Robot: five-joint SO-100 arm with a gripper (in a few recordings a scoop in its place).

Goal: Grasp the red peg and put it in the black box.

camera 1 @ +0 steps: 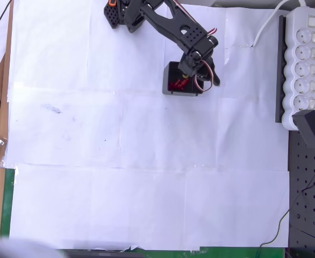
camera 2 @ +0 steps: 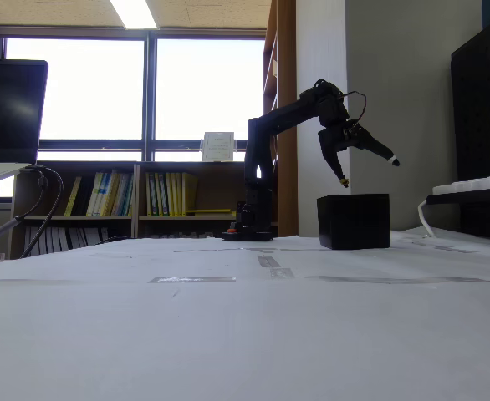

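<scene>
Fixed view: gripper (camera 2: 369, 169) above the black box (camera 2: 353, 221), fingers spread wide, nothing held. Overhead view: red pegs (camera 1: 176, 85) clustered inside the box on white paper (camera 1: 147, 161).

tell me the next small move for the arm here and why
Probably lift the arm up and away from the black box. In the fixed view the pincer hangs open above the box with nothing visible between its fingers, and the overhead view shows red pegs already lying inside, so the drop looks done.
</scene>
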